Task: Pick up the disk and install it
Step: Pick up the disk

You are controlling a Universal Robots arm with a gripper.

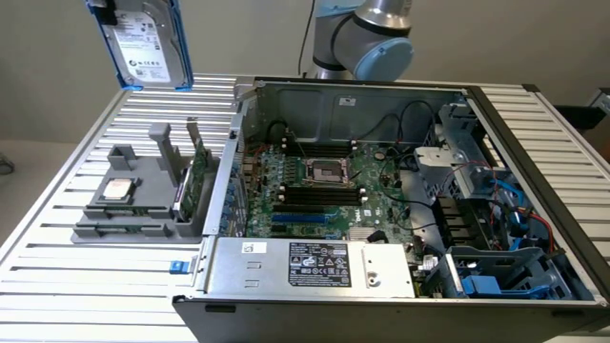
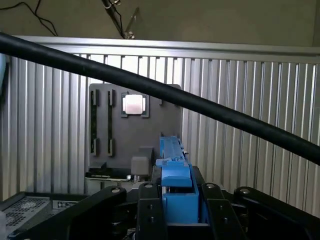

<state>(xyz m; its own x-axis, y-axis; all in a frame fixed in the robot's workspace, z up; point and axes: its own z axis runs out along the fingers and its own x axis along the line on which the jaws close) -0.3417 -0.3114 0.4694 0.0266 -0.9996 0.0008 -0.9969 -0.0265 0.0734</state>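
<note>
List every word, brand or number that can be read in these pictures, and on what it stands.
One word is readable.
Label on the disk: black print, too small to read.
Labels on the power supply: too small to read.
Markings on the motherboard: "DELL"; the rest too small to read.

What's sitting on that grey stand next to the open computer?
A small silver chip lies flat on the grey stand; a green circuit card stands upright in it. Whatever is beneath the chip is covered.
</note>
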